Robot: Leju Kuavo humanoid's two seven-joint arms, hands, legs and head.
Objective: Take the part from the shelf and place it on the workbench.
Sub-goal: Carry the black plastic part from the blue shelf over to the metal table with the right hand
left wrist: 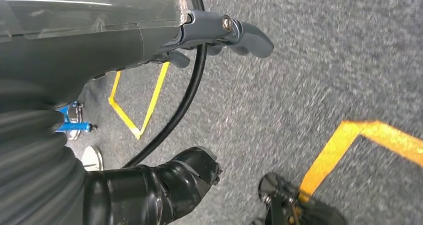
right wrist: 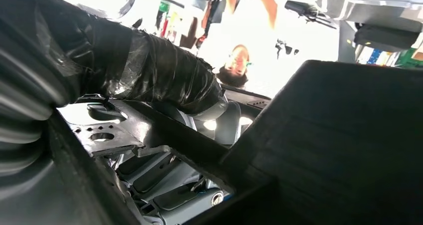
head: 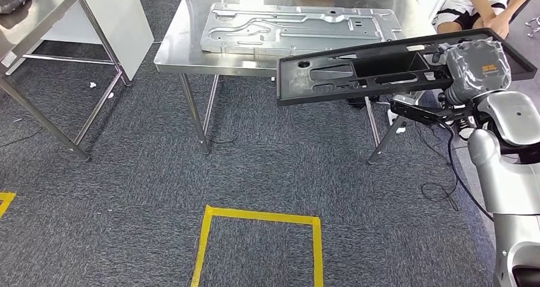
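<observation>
Grey carpet (head: 127,185) with a yellow tape square (head: 258,242) near the robot; steel worktop (head: 184,51) ahead, a flat silver metal panel (head: 299,27) lying on it. Second steel table (head: 38,20) at far left. A person (head: 484,7) sits at the far right, behind the worktop.

Black tray-like part (head: 382,67) is in the air at the right, in front of the worktop's near edge, not resting on it. Long axis runs left-right, roughly parallel to that edge, right end slightly farther and higher; open recessed side faces up.

Right hand (head: 474,67) grips the part at its right end; in the right wrist view the taped thumb (right wrist: 169,80) lies over the part's rim.

Left hand (left wrist: 219,33) hangs over the carpet, fingers open, holding nothing.
</observation>
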